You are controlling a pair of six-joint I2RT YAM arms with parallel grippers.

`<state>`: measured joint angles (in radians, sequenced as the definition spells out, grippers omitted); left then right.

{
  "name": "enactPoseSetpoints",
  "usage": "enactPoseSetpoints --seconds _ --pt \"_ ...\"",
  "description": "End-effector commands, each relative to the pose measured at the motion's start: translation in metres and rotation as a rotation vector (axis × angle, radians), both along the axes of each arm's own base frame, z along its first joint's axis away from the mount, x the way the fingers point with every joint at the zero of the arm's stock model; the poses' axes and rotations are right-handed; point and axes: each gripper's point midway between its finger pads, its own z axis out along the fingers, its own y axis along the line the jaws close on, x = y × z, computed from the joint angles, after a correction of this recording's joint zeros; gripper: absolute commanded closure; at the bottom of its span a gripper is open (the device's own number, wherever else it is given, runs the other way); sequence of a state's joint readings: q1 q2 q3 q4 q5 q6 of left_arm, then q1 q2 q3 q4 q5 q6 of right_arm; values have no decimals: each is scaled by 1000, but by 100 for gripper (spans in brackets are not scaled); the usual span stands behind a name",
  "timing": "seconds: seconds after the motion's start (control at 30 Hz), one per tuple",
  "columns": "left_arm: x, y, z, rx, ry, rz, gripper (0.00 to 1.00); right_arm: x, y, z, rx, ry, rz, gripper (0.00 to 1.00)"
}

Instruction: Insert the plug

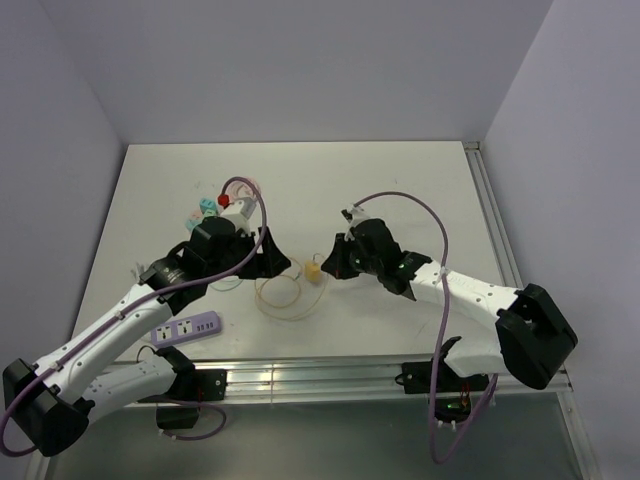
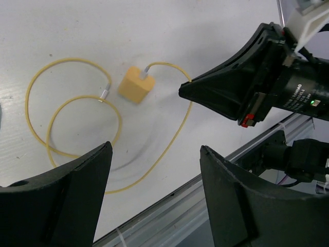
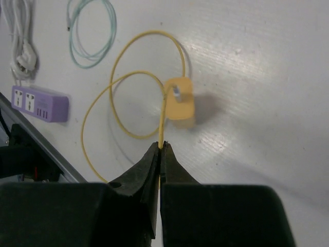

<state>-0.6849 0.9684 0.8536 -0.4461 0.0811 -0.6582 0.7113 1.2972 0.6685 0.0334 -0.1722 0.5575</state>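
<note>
The right hand (image 3: 160, 149) is clenched, its two fingers pressed together on a thin yellow cable (image 3: 163, 123) and pinching it right at their tips. Just ahead of those tips the cable runs on to a small yellow plug (image 3: 181, 105) lying on the white table (image 3: 257, 77), close in front of the hand. Beyond the plug and to the hand's left, the cable curls into loose loops on the table. Further left lies a purple power strip (image 3: 38, 103), well apart from the plug, and nearer than that a pale green cable (image 3: 88, 65). The left hand (image 2: 155, 148) is released, fingers spread wide with nothing between them; it hangs above the table with the yellow loops ahead and the plug beyond them.
</note>
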Motion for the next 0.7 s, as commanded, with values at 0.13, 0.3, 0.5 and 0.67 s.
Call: enactPoseSetpoints --seconds 0.13,0.3,0.5,0.67 --pt "-7 -21 18 -91 -47 -116 28 -6 13 42 26 -82 109 100" --pt "-7 -26 -7 -60 -87 -190 32 -15 16 44 36 -77 160 100" --pt "-22 -36 16 -192 -253 -307 34 -44 14 67 88 -113 283 100" --pt "-54 -31 81 -346 -439 -406 30 -81 15 89 171 -127 451 100"
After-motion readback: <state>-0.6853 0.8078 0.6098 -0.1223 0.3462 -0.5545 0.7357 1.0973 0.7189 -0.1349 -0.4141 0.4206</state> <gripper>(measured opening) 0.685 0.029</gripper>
